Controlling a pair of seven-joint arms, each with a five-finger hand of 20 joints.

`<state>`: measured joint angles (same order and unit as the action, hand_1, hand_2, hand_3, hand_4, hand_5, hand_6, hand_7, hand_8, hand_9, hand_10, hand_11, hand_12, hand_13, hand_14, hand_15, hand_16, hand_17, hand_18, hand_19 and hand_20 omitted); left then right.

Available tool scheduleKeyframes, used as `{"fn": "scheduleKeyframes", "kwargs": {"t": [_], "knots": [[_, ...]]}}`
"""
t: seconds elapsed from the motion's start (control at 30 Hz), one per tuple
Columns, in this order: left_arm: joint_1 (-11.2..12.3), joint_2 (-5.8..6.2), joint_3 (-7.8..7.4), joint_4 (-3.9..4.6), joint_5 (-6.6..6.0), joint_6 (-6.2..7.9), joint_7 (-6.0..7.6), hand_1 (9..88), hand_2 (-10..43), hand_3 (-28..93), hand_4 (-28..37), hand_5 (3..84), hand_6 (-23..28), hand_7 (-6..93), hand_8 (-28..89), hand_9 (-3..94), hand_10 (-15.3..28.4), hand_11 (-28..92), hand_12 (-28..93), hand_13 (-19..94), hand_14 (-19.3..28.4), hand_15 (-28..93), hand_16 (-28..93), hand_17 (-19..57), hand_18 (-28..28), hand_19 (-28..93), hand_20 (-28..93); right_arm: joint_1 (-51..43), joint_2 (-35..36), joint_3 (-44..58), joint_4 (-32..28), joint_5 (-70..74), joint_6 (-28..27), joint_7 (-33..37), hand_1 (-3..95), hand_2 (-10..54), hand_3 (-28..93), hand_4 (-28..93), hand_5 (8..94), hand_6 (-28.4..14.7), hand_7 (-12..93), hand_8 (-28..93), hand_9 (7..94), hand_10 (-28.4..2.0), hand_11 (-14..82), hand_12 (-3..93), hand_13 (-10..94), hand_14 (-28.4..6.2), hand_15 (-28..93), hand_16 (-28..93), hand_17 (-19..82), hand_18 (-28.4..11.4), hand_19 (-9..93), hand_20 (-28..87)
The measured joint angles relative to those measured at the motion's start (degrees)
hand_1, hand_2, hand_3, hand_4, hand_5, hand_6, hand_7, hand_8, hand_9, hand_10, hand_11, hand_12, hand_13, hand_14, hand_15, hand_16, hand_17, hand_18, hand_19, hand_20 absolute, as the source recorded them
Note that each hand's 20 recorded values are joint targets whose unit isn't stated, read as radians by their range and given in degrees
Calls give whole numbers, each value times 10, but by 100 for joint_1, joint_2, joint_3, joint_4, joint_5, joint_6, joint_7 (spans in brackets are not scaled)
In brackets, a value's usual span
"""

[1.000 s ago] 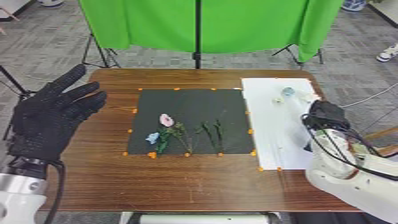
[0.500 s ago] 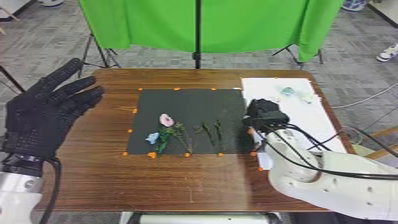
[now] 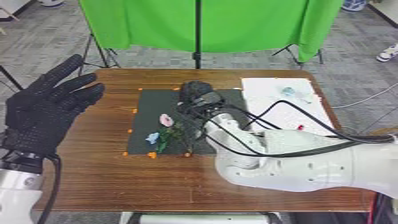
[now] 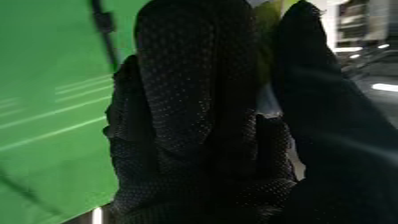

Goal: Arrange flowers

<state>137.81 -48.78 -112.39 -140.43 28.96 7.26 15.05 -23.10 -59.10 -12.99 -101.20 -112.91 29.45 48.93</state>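
Note:
My left hand is raised at the table's left side, its fingers straight and spread. My right hand is above the upper middle of the dark mat. In the right wrist view, my right hand has a yellow-green thing, seemingly part of a flower, between its fingers and thumb. A pink flower and a blue flower lie on the mat beside green stems. My right arm covers the mat's right part.
A white sheet at the table's right carries a pale bluish thing. Orange markers line the mat's edges. A green cloth hangs behind the brown table.
My right hand has moved left from the white sheet's right edge to above the dark mat, its arm now crossing the mat's right part. My left hand has barely shifted.

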Motion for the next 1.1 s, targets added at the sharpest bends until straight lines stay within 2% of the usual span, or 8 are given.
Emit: {"fn": "scheduleKeyframes", "kwargs": {"t": [0.33,0.9,1.1], "knots": [[-331,105,134,149,5,-152,-12,231,73,762,-245,328,78,160,-106,309,208,247,110,241,284,444,-72,-44,284,508,408,195,-697,-390,299,231,31,-6,564,-95,632,-283,856,49,149,8,937,-52,216,253,875,-28,500,228,430,-175,932,133],[-549,148,203,210,29,-279,-74,233,72,762,-246,329,78,160,-105,309,208,247,109,241,284,443,-71,-44,284,507,409,316,-892,-850,634,304,-365,231,544,-95,620,-283,794,49,137,-14,937,-57,185,279,856,-31,521,222,415,-179,931,144],[-561,154,233,220,31,-283,-67,232,72,762,-245,329,78,160,-105,309,208,246,109,241,284,444,-71,-44,284,507,409,350,-918,-979,716,209,-448,321,492,-95,672,-283,730,45,144,-35,925,-63,198,272,849,-33,529,217,413,-180,930,145]]}}
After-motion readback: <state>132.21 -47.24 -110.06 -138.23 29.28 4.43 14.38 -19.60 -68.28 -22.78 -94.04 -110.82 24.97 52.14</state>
